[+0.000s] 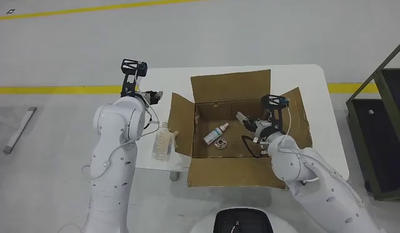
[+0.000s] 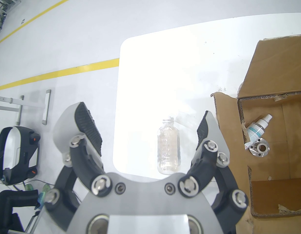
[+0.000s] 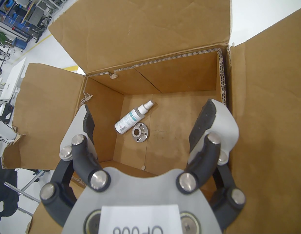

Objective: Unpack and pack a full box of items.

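While both of my claws hang spread apart and empty, one open cardboard box (image 1: 231,86) sits on the counter (image 1: 175,77). Two things lie on the box's floor: one white spray bottle (image 3: 134,117) on its side and one metal flange (image 3: 140,132) just beside it. My right claw (image 3: 148,109) hovers over the box's inside. My left claw (image 2: 143,113) is outside the box, near one clear bottle (image 2: 168,147) lying on the counter beside the box's side flap.
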`<state>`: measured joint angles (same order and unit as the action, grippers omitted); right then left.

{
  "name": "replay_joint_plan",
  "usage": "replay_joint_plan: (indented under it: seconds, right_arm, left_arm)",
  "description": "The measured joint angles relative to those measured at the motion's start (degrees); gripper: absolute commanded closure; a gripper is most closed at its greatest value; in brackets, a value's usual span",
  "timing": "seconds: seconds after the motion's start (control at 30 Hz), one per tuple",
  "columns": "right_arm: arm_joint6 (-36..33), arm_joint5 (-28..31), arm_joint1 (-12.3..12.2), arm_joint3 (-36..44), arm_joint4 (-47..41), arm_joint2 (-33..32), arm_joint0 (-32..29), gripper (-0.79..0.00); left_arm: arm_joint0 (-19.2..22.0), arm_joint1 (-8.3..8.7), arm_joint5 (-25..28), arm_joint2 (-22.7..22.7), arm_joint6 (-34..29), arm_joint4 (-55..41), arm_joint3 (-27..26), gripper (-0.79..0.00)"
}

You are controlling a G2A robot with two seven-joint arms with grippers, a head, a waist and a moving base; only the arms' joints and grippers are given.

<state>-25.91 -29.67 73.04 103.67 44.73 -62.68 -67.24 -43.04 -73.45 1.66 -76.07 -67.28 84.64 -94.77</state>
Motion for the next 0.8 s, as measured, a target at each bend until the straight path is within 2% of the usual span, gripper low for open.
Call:
replay_joint_plan:
  seconds: [0.2, 0.4, 0.53, 0.63, 0.73, 0.8]
  right_arm:
    - [-0.69, 1.1, 0.53, -0.72, 1.93, 2.44, 2.32, -0.785]
    - [-9.47, -9.15, 2.52, -4.58, -0.63, 6.75, 10.32, -0.785]
    - [-16.59, -15.62, 4.26, -11.46, -4.14, 10.25, 17.13, -0.785]
    - [-19.4, -16.42, 5.58, -18.17, -5.86, 13.04, 21.82, -0.785]
    - [-20.48, -14.86, 6.64, -24.27, -6.95, 15.59, 24.85, -0.785]
    - [-20.52, -14.69, 6.68, -24.9, -6.93, 15.75, 25.06, -0.785]
  left_arm:
    - [0.0, 0.0, 0.0, 0.0, 0.0, 0.0, 0.0, -0.785]
    - [0.0, 0.0, 0.0, 0.0, 0.0, 0.0, 0.0, -0.785]
    - [0.0, 0.0, 0.0, 0.0, 0.0, 0.0, 0.0, -0.785]
    - [0.0, 0.0, 0.0, 0.0, 0.0, 0.0, 0.0, -0.785]
    - [0.0, 0.0, 0.0, 0.0, 0.0, 0.0, 0.0, -0.785]
    - [-0.26, 0.01, -0.38, -0.23, 0.39, 0.26, 0.14, -0.785]
